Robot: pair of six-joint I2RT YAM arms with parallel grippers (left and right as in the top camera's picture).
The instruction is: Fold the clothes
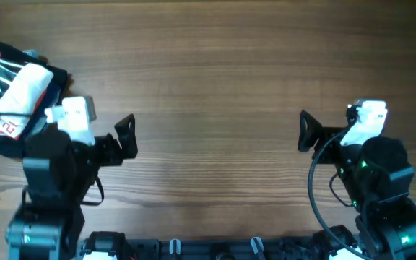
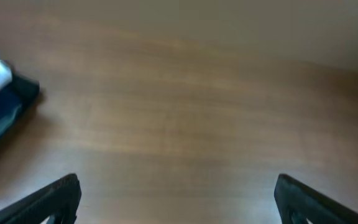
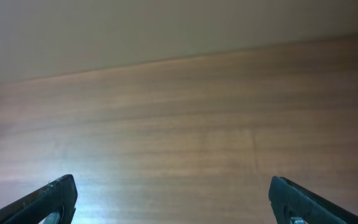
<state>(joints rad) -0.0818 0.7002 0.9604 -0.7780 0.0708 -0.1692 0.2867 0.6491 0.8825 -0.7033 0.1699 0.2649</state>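
1 overhead view straight down, 2 low wrist views forward over shared table (image 1: 215, 72)

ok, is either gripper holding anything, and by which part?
Nothing held. Left gripper and right gripper both open over the table; white T-shirt lies apart.

Overhead: light even, warm, diffuse. Grain of the table (image 1: 215, 79) reads crisp mid-frame. Soft, short shadows lie under both arms. White shirt (image 1: 22, 81) at top left is near clipping, with little fabric detail.

Left wrist: whole view soft. Stacked garments (image 2: 2, 102) at the left edge are out of focus; fingers (image 2: 58, 196) are dark and smeared.

Right wrist: grain somewhat sharper. A pale, cool glare patch sits on the wood at lower left. The band beyond the table's far edge is dim and featureless.
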